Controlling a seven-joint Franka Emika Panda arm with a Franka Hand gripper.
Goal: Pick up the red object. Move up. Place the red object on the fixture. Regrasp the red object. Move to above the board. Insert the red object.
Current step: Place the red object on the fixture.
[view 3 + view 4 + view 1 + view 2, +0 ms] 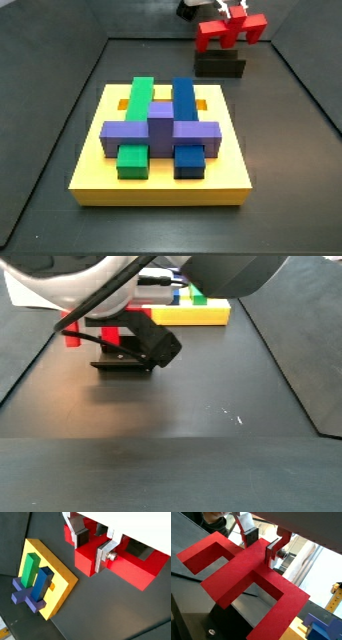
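Floor: we see a dark floor (54, 120) with low walls in both side views; its edges run out of frame.
Arm: in a side view the arm (80, 281) fills the upper part of the picture and hides most of what lies behind it.
Board: the yellow board (160, 185) lies near the front of the floor, well apart from the fixture. We see it whole there; in the other side view only a strip shows past the arm, and in a wrist view only a part of it shows.
Blocks: a green bar (139, 100) and a blue bar (183, 100) lie side by side on the board, with a purple cross (160, 130) across them.
Red object: the red object (230, 30) is held above the fixture, legs pointing down. In a side view only small red patches (110, 334) show beside the gripper.
Fixture: the black fixture (221, 66) stands at the far end of the floor; its upper part shows just below the red object.
Gripper: the gripper (92, 548) is at the fixture, its fingers (101, 556) clamped on the red object's centre stub. In a side view its body is cut off at the frame edge.
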